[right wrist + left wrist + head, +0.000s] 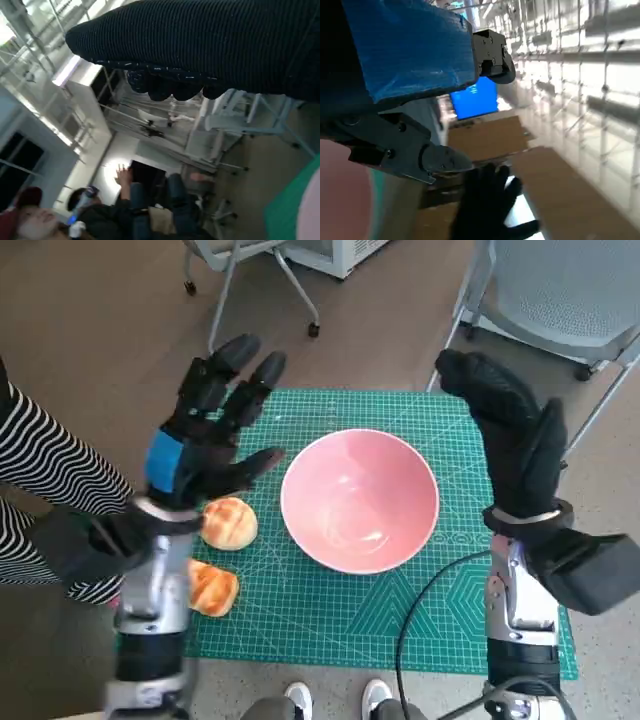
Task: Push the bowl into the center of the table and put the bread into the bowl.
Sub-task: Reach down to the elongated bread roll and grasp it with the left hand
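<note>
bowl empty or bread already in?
Empty. The head view shows the pink bowl's bare inside; both bread rolls lie on the green mat beside it, under the left hand.

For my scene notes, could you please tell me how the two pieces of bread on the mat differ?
The upper bread is rounder and paler; the lower bread looks more orange-brown. The upper bread lies nearer the pink bowl, partly under the left hand; the lower bread sits at the mat's edge beside the left forearm. Both rest on the green mat, outside the bowl, unheld.
</note>
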Tool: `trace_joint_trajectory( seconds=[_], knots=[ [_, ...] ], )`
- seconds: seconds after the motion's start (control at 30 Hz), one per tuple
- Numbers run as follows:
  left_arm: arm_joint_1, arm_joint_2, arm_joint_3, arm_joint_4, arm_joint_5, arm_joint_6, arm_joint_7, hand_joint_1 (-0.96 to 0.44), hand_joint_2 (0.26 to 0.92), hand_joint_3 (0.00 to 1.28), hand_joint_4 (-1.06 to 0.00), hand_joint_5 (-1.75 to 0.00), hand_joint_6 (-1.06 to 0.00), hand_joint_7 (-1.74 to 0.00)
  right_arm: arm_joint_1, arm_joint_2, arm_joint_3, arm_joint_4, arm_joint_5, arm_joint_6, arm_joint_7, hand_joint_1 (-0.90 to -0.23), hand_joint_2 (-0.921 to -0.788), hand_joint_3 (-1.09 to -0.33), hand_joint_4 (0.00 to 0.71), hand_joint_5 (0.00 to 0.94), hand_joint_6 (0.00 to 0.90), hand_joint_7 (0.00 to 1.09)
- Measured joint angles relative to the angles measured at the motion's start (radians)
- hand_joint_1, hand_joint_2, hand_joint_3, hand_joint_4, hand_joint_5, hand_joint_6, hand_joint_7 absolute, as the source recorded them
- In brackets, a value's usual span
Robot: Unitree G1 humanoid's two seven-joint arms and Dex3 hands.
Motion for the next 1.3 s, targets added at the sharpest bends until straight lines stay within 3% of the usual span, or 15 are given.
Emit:
trace_joint_trajectory(
  seconds=[0.3,0.5,0.63,0.87,1.3],
  knots=[
    [0.009,0.342,0.048,-0.006,0.064,-0.014,-0.205,-0.13,0.807,0.03,-0.33,-0.01,-0.24,-0.41,0.037,0.001,0.006,-0.054,-0.012,0.035,-0.031,-0.713,-0.921,-0.711,0.211,0.007,0.115,0.58],
    [0.053,0.455,0.08,-0.041,0.048,-0.013,-0.297,-0.13,0.804,0.02,-0.33,0.0,-0.31,-0.33,0.049,0.003,0.006,-0.065,-0.005,0.045,-0.036,-0.717,-0.921,-0.706,0.214,0.008,0.118,0.58],
    [0.107,0.5,0.079,-0.067,0.052,-0.006,-0.35,-0.14,0.806,0.01,-0.33,0.0,-0.35,-0.26,0.048,0.005,0.002,-0.068,0.016,0.048,-0.036,-0.716,-0.921,-0.701,0.213,0.007,0.131,0.59],
    [0.205,0.558,0.074,-0.14,0.118,0.009,-0.368,-0.15,0.801,0.01,-0.32,0.0,-0.39,-0.17,0.049,0.008,-0.004,-0.066,0.048,0.048,-0.036,-0.709,-0.921,-0.697,0.212,0.005,0.146,0.58],
    [0.322,0.596,0.039,-0.26,0.23,0.09,-0.364,-0.2,0.8,0.01,-0.31,0.0,-0.44,-0.09,0.049,0.008,-0.003,-0.062,0.05,0.055,-0.036,-0.697,-0.921,-0.687,0.208,0.002,0.151,0.57]
  ],
)
